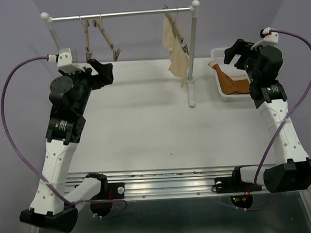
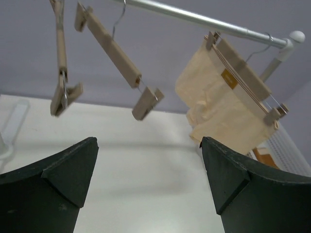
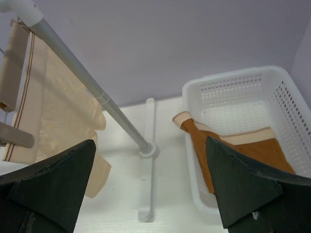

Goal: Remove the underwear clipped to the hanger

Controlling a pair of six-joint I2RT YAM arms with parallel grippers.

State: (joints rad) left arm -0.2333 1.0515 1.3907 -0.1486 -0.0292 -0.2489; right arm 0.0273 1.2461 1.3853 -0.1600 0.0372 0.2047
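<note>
Here underwear [image 3: 243, 150] lies in the basket [image 3: 233, 87]; the orange tag [image 2: 229, 78] is illegible.

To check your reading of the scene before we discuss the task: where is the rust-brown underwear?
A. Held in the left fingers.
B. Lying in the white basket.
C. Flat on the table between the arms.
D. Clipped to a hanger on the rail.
B: the rust-brown underwear lies in the white basket, one end over its rim, and the only garment hanging from the rail is the cream garment.
</note>
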